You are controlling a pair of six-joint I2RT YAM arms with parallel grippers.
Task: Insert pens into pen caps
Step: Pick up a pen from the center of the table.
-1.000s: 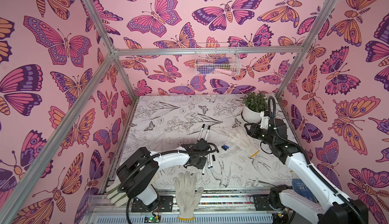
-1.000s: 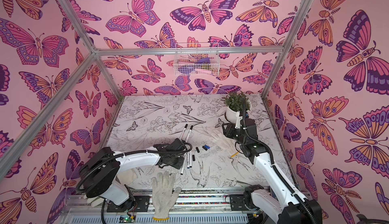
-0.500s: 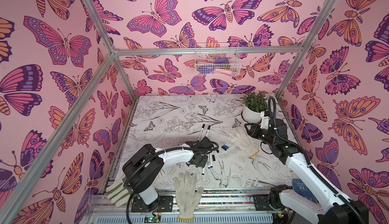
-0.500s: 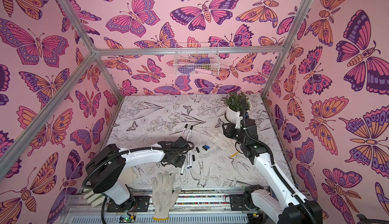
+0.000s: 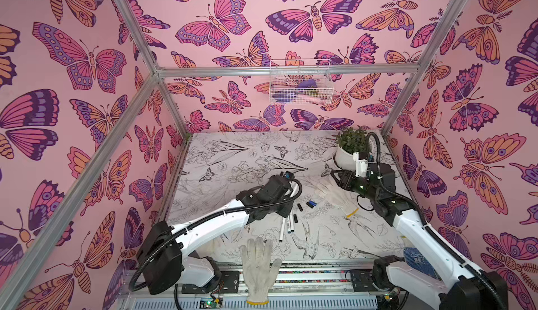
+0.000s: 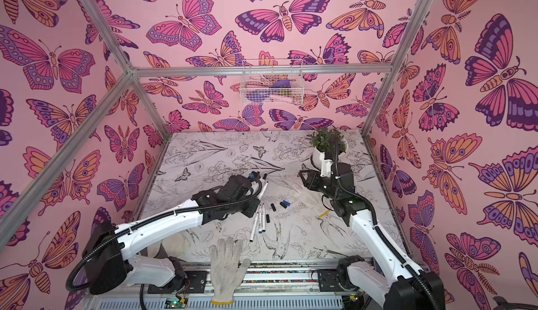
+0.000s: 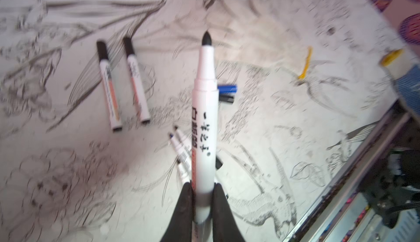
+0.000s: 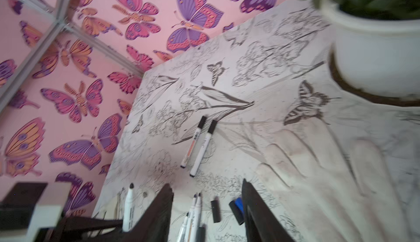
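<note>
**Top views.** In both top views the left arm [image 5: 215, 224] reaches to the middle of the flower-printed worktop [image 5: 247, 154]. Its wrist hides the left fingers. The held pen [image 6: 263, 188] juts past the wrist, black tip toward the back wall.

Three loose pens [image 5: 286, 225], uncapped, lie side by side just beside the wrist. The caps [image 5: 300, 207] are scattered close to their right, among them a blue cap [image 5: 312, 203].

The right fingers [image 5: 337, 175] hover spread above a white glove [image 5: 334, 196]. A potted plant [image 5: 350, 148] stands close behind that wrist in the far right corner. A second glove [image 5: 259, 267] drapes over the near edge, and a wire basket [image 5: 300, 81] hangs on the back wall. Bare printed cloth runs along the worktop's left side and back.

**Left wrist view.** The left fingers [image 7: 185, 197] pinch the held pen by its rear end. Its barrel points straight out, raised off the worktop, with the tip uncovered.

Two capped pens [image 7: 122, 86] lie side by side, apart from the rest. The blue cap and a black one lie together behind the barrel, which partly hides the loose pens. The railed near edge cuts across one corner.

**Right wrist view.** The right fingers [image 8: 159, 209] stand spread with nothing between them. Caps and the loose pens' tips lie on the worktop below the gap. The glove spreads close alongside, the plant's white pot looms near, and the capped pair lies farther out toward the wall.
</note>
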